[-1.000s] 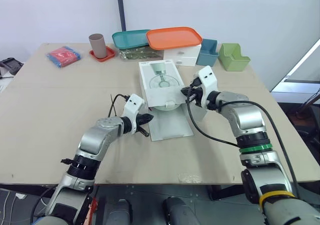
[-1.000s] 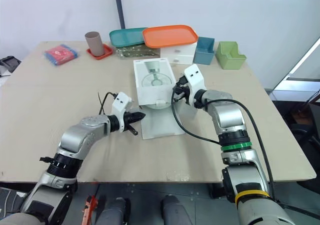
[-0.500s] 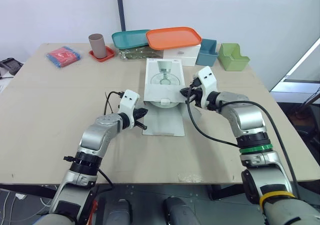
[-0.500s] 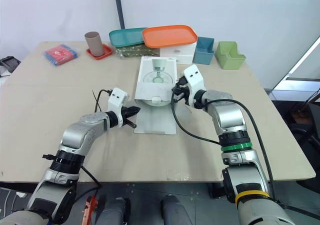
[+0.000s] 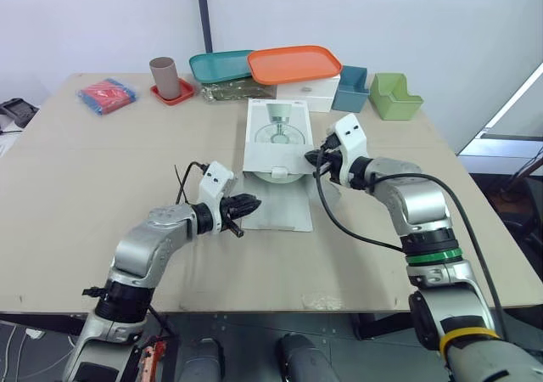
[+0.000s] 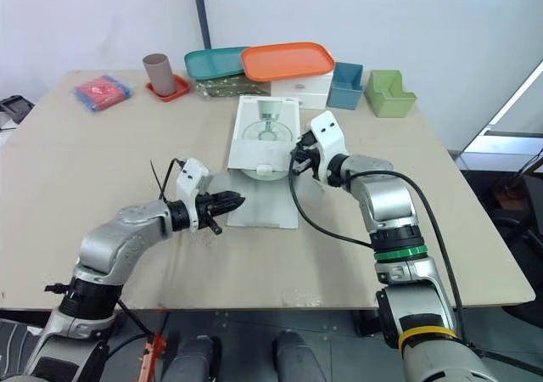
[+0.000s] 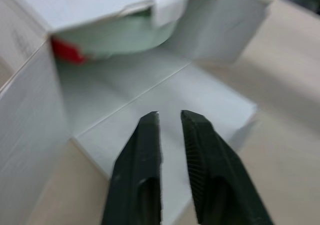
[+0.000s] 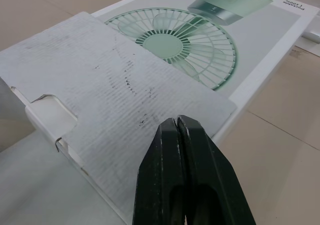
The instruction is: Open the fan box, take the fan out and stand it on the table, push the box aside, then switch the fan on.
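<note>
1. Fan box (image 5: 276,136) job: my left gripper (image 5: 249,203), fingers slightly apart, hovers at the lowered flap's (image 5: 284,205) left edge.
2. My right gripper (image 5: 312,155), pressed together, sits at the box's right edge, mid-frame.
3. Opening seems done; next, drawing out the fan (image 7: 112,35).

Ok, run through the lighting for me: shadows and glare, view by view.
Left eye view: soft, even light over the beige wooden table, no hard shadow around the white cardboard fan box. Left wrist view: the box's inside lies in shade past the left gripper. Right wrist view: flat light, no glare on the scuffed grey cardboard flap ahead of the right gripper.
</note>
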`<state>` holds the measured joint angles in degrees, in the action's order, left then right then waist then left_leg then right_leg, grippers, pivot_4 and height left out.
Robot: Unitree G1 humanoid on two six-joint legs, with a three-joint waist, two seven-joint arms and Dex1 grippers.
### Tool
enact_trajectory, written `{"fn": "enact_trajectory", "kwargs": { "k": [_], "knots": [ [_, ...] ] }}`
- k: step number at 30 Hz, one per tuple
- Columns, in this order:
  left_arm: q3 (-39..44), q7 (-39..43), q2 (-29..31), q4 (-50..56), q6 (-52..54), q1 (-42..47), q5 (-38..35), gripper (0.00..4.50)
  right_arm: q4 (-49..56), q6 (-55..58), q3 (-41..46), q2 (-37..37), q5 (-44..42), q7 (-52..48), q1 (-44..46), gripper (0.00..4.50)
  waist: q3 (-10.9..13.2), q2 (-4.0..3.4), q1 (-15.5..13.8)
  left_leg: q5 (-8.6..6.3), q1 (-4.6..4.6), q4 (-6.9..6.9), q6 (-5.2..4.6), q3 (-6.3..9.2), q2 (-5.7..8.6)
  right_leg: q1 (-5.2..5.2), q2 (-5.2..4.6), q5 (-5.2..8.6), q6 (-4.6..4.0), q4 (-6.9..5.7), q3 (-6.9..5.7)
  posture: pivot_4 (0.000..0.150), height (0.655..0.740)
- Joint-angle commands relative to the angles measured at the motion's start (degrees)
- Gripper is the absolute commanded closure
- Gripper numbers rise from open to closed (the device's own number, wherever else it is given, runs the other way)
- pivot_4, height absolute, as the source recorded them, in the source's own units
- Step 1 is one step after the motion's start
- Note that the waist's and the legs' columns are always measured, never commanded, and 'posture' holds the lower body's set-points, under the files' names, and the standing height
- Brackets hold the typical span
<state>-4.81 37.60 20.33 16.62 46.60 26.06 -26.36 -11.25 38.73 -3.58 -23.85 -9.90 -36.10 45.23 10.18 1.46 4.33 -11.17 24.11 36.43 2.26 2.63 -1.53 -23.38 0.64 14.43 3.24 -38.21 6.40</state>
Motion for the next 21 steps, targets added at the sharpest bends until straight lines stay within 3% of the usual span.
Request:
{"fn": "enact_trajectory", "kwargs": {
  "k": [1,7,15,21],
  "knots": [
    [-0.6,4.7,3.1,10.7,-0.3,-0.5,-4.6,1.97,2.5,0.8,0.4,0.1,-0.8,-0.1,0.0,4.50,0.0,-0.01,0.0,0.00,0.00,0.00,0.00,-0.01,-0.01,-0.01,0.01,0.00,0.00,0.02,0.00,0.150,0.7400],
    [1.9,0.4,-0.7,7.8,6.1,2.0,-11.2,0.10,1.1,0.5,-0.4,0.3,-0.3,-0.8,1.0,4.50,0.0,-0.01,0.0,0.00,-0.02,0.01,0.00,-0.01,0.00,0.01,0.01,-0.01,0.00,0.03,0.00,0.150,0.7400],
    [17.4,-20.1,-17.6,-2.1,20.4,-2.6,-24.1,0.10,-1.5,-0.3,-1.3,-1.1,1.0,-2.0,2.9,4.50,0.0,0.03,0.0,0.00,0.01,0.01,-0.01,0.05,-0.03,-0.01,0.04,0.00,-0.03,0.02,-0.04,0.150,0.7400],
    [20.9,-25.6,-24.4,-6.7,19.4,-4.3,-27.3,0.10,-2.7,-0.5,-1.8,-1.9,1.6,-3.6,4.9,4.50,0.0,0.03,0.0,0.00,0.01,0.04,-0.01,-0.01,0.05,0.01,-0.01,-0.02,0.03,0.04,0.02,0.150,0.7400]
  ]
}}
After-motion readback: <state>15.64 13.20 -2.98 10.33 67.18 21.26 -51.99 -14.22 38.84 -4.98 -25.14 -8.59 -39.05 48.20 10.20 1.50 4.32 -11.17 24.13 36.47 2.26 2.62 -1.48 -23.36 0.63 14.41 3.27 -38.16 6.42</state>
